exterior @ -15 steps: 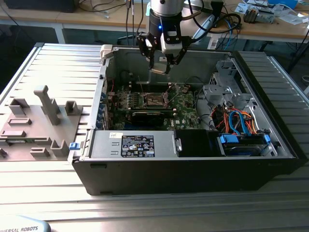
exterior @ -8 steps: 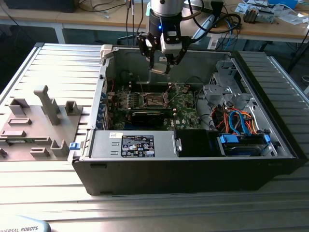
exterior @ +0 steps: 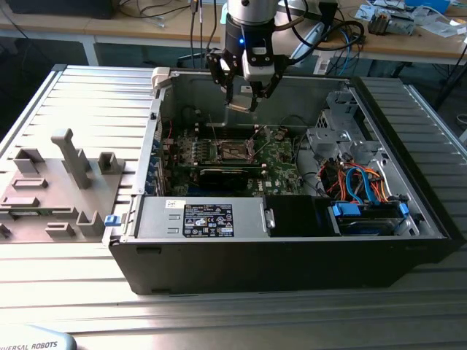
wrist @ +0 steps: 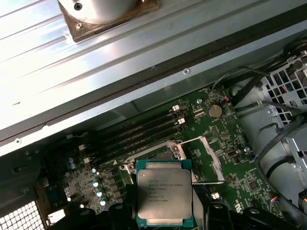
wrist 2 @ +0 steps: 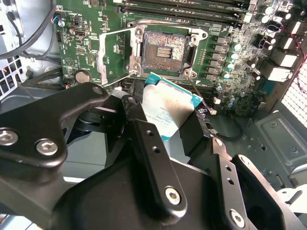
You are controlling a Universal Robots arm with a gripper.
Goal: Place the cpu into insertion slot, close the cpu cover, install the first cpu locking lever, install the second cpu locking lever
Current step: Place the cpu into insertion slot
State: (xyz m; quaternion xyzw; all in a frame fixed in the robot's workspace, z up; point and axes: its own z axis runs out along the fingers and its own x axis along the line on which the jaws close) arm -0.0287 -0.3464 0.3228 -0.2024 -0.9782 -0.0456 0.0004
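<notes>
My gripper (exterior: 241, 100) hangs inside the open computer case, above the motherboard, and is shut on the cpu (exterior: 240, 107). In both wrist views the cpu (wrist: 164, 196) (wrist 2: 165, 108) shows as a flat silver-grey square on a green carrier, pinched at two opposite edges. Below it the insertion slot (wrist 2: 163, 50) (exterior: 235, 151) lies bare, dark with a silvery rim; the cpu partly hides the slot (wrist: 160, 154) in the first wrist view. The cpu cover (wrist 2: 115, 55) (wrist: 209, 155) stands flipped open beside the slot. A thin locking lever (wrist 2: 201, 96) sticks up at a socket corner.
The case walls (exterior: 157, 124) enclose the work area. A long black expansion card (exterior: 230, 175) lies just in front of the slot, and memory sticks (wrist: 139, 132) run alongside it. The power supply (exterior: 201, 219) and a drive cage with cables (exterior: 357, 168) fill the rest. A grey fixture tray (exterior: 51, 189) sits outside.
</notes>
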